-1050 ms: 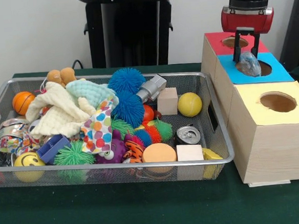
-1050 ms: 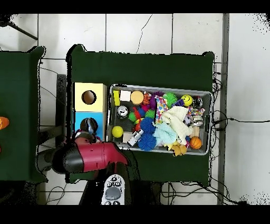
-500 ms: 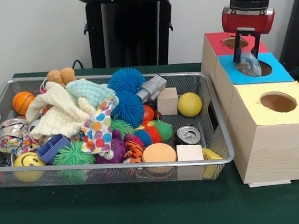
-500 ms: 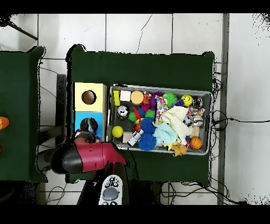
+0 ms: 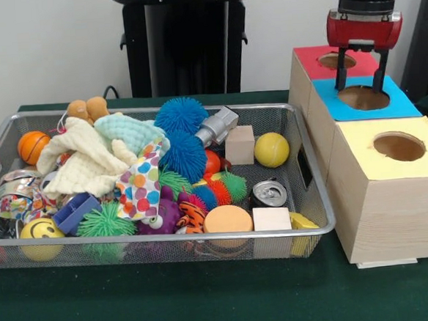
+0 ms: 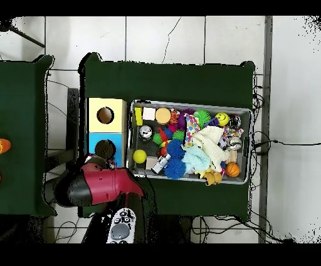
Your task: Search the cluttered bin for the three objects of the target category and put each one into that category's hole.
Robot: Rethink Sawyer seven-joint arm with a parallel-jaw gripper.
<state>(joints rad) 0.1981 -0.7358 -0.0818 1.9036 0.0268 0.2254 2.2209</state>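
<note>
tool [image 5: 362, 69] hangs just above the blue box [image 5: 397, 103], its two black prongs spread apart on either side of the round hole [image 5: 363, 97] with nothing between them. a red box [image 5: 310, 60] sits behind the blue one and a yellow box [image 5: 360, 154] in front (all three in a row beside the bin). wire bin [image 5: 315, 190] on the green bench [image 5: 209, 300] is crowded: a crushed can [image 5: 268, 193], a yellow ball [image 5: 271, 149], a wooden cube [image 5: 239, 145], spiky blue balls [image 5: 181, 119] and cloths [image 5: 89, 162].
</note>
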